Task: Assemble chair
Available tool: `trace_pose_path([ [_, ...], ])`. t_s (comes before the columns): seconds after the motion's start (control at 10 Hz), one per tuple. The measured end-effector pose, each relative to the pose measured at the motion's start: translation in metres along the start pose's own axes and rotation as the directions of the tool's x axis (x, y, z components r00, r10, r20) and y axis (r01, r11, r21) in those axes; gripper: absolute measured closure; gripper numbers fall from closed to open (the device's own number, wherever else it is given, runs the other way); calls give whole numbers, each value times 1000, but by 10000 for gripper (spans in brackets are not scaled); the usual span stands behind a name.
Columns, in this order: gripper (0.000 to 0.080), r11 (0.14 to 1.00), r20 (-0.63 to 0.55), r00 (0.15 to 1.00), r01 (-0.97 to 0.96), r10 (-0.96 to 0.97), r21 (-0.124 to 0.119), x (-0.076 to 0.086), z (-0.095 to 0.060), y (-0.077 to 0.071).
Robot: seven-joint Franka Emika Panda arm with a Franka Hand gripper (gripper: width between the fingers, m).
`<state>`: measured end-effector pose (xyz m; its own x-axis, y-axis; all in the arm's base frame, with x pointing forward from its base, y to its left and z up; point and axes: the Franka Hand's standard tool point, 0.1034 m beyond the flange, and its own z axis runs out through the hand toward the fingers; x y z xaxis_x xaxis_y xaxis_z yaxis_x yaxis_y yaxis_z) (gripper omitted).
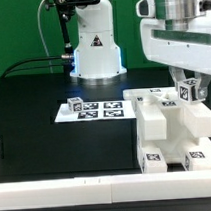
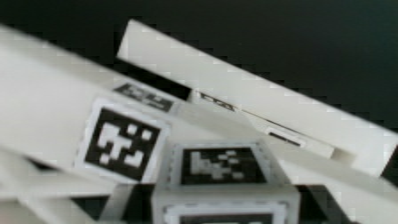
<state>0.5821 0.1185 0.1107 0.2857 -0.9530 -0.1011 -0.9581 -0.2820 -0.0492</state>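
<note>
The chair's white pieces point(image 1: 167, 125) stand joined as one blocky structure at the exterior view's right, with tags on their front and top faces. My gripper point(image 1: 189, 85) hangs over the back right of this structure. It is shut on a small white tagged chair piece point(image 1: 191, 90), held at or just above the structure's top. In the wrist view this piece point(image 2: 221, 168) fills the lower middle between my gripper's point(image 2: 222, 208) dark fingers point(image 2: 128, 205). A flat chair panel with a large tag point(image 2: 125, 138) lies close beside it.
The marker board point(image 1: 94, 109) lies flat on the black table in the middle; in the wrist view the black table shows beyond the panel. The robot base point(image 1: 93, 44) stands at the back. A white rail point(image 1: 68, 186) runs along the table's front.
</note>
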Motion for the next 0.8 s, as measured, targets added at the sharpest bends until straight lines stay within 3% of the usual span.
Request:
trace_pose_path([
  [0.1, 525, 994, 19, 994, -112, 112, 19, 0, 0, -2],
  [0.3, 525, 985, 20, 985, -170, 169, 17, 1, 1, -1],
  [0.4, 413, 987, 20, 987, -159, 159, 17, 1, 1, -1],
  [0.5, 413, 990, 19, 990, -137, 136, 18, 1, 1, -1],
  [0.6, 259, 999, 10, 999, -37, 37, 13, 1, 0, -1],
  [0.7, 174, 990, -7, 990, 137, -137, 10, 1, -2, -3],
  [0.8, 174, 958, -20, 958, 287, -287, 5, 0, -3, -5],
])
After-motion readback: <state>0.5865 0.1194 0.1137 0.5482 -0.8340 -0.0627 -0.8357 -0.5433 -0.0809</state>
